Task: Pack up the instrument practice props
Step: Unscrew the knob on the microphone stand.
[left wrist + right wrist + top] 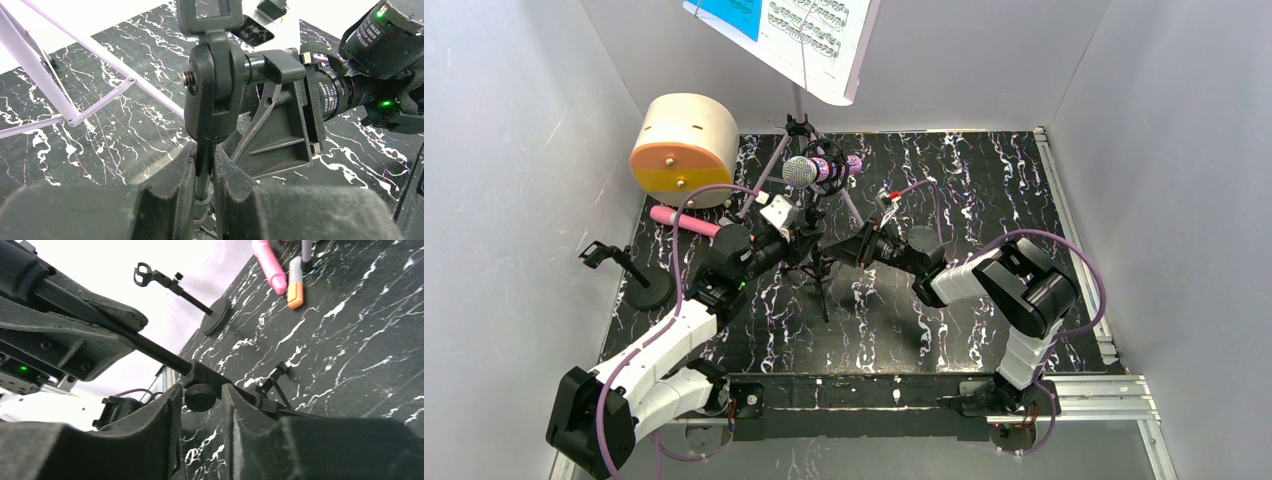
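The silver-mesh purple mic (802, 171) sits in its black ring mount (827, 160) on top of the black tripod (821, 275), mid-table. My left gripper (796, 232) (205, 155) is shut on the tripod's thin pole (202, 172), just under the swivel head (212, 85). My right gripper (836, 250) (200, 390) reaches in from the right, its jaws standing close on either side of the tripod's clamp knob (200, 396) with a thin gap showing. The pink microphone (686, 221) (267, 265) lies at the left. The lilac music stand (799, 100) holds blue and white sheet music (809, 30) at the back.
A round beige and orange case (682, 148) stands at the back left. A black clip stand on a round base (642, 285) (215, 317) is at the left edge. The music stand's lilac legs (100, 50) spread just behind the tripod. Grey walls enclose three sides.
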Tool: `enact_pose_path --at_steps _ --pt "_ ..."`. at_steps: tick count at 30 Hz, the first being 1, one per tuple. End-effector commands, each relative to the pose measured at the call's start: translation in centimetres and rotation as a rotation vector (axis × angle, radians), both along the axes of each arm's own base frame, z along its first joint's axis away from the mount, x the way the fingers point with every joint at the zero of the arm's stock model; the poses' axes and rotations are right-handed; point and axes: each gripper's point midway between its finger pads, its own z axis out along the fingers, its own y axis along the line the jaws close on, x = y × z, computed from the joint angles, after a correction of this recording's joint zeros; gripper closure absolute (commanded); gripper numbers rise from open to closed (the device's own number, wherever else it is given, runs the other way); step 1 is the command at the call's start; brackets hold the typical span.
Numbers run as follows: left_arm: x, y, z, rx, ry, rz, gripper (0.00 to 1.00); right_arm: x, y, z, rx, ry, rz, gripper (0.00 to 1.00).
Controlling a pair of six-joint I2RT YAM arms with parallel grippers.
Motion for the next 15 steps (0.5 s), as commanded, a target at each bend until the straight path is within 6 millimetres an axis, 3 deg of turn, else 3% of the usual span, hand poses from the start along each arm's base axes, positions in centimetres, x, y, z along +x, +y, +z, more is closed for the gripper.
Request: enact_pose_path --at_steps 1,7,15 --pt "-2.08 -0.6 -3.08 0.025 0.131 -0.067 1.0 -0.08 0.61 2.23 0.061 -0.039 0.051 0.65" --pt "-2.11 -0.61 -3.09 0.025 0.132 -0.068 1.0 -0.27 0.84 1.96 0.009 -0.091 0.081 0.96" --pt "-2.1 -0.65 -3.2 0.025 0.136 -0.069 1.0 0.09 0.69 1.86 -0.145 -0.316 0.075 0.99"
